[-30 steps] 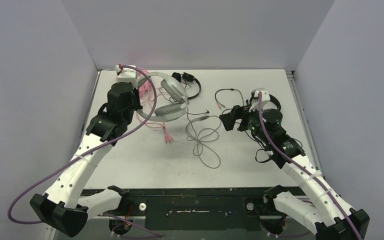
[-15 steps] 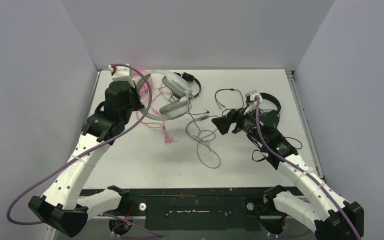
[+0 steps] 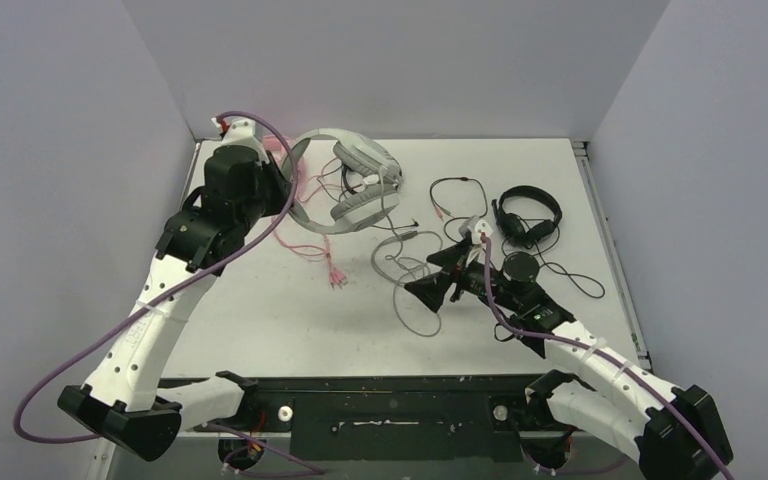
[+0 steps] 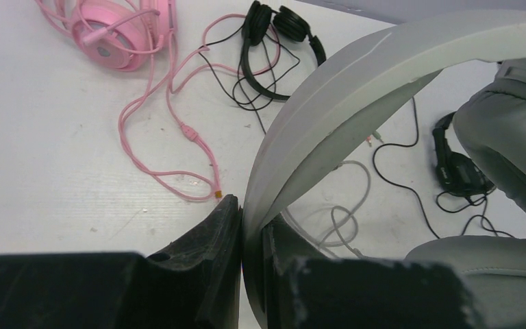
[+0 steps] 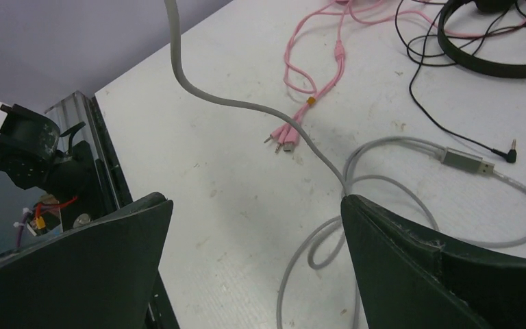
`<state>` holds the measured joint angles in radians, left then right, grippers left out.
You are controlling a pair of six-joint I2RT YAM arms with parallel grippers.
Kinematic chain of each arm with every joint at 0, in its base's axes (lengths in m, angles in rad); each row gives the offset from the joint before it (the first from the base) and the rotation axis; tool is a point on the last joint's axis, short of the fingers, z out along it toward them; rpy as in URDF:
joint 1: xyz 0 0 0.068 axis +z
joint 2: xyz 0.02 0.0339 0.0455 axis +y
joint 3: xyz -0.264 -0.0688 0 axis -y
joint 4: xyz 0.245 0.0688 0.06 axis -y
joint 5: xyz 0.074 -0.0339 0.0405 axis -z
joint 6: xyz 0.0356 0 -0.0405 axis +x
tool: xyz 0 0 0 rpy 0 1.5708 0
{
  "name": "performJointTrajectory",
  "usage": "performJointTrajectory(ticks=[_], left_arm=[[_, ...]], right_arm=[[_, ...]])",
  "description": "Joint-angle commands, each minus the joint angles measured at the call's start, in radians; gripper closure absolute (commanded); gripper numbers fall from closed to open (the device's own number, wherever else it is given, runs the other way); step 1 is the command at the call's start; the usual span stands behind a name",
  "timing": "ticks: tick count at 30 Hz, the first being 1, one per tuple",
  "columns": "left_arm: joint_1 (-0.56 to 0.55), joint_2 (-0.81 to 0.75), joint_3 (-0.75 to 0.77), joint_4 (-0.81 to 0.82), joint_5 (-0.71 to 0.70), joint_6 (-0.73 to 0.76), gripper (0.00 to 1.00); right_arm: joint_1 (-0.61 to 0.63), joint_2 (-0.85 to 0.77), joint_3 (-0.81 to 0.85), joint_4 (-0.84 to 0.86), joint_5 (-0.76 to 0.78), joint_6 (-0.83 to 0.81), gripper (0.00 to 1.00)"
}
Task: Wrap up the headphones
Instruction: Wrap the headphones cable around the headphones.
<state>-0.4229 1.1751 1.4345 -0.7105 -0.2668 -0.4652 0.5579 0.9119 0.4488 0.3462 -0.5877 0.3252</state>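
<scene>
My left gripper (image 3: pixel 282 190) is shut on the headband of the bulky white-grey headset (image 3: pixel 352 185) and holds it off the table at the back left. In the left wrist view the headband (image 4: pixel 356 89) runs up from between the fingers (image 4: pixel 219 247). Its grey cable (image 3: pixel 412 285) hangs down into loops on the table. My right gripper (image 3: pixel 432 275) is wide open and empty just over those loops, with the cable (image 5: pixel 246 106) ahead of the jaws. The pink headset (image 4: pixel 113 34) lies at the back left and its pink cable (image 3: pixel 310 248) trails forward. One black headset (image 3: pixel 530 214) lies at the right, another (image 4: pixel 274 41) at the back.
The grey cable's USB plug (image 5: pixel 462 161) and the pink cable's plugs (image 5: pixel 287 140) lie mid-table. Thin black cables (image 3: pixel 455 195) spread around the right headset. Grey walls enclose the table on three sides. The table's near edge (image 3: pixel 380 378) has a black rail.
My left gripper has kept the white-grey headset up in about the same place. My right arm has swung left and nearer, away from the black headset, over the grey cable loops.
</scene>
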Motion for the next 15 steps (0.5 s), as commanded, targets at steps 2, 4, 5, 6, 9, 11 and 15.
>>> performJointTrajectory(ticks=[2, 4, 5, 6, 9, 11, 15], left_arm=[[0.007, -0.002, 0.135, 0.045, 0.128, -0.120, 1.00], [0.008, 0.010, 0.169, 0.031, 0.157, -0.138, 1.00], [0.009, 0.018, 0.193, 0.019, 0.171, -0.148, 1.00], [0.009, 0.029, 0.216, 0.007, 0.189, -0.155, 1.00], [0.012, 0.066, 0.290, -0.047, 0.242, -0.181, 1.00], [0.021, 0.094, 0.335, -0.080, 0.297, -0.196, 1.00], [0.044, 0.127, 0.383, -0.102, 0.400, -0.236, 1.00]], right_arm=[[0.037, 0.051, 0.086, 0.110, -0.004, -0.102, 0.00], [0.050, 0.081, 0.122, 0.099, 0.019, -0.140, 0.00], [0.055, 0.097, 0.138, 0.096, 0.025, -0.158, 0.00], [0.062, 0.117, 0.160, 0.092, 0.027, -0.177, 0.00], [0.077, 0.183, 0.214, 0.089, 0.043, -0.222, 0.00], [0.081, 0.209, 0.234, 0.113, 0.058, -0.235, 0.03], [0.090, 0.264, 0.279, 0.151, 0.061, -0.244, 0.06]])
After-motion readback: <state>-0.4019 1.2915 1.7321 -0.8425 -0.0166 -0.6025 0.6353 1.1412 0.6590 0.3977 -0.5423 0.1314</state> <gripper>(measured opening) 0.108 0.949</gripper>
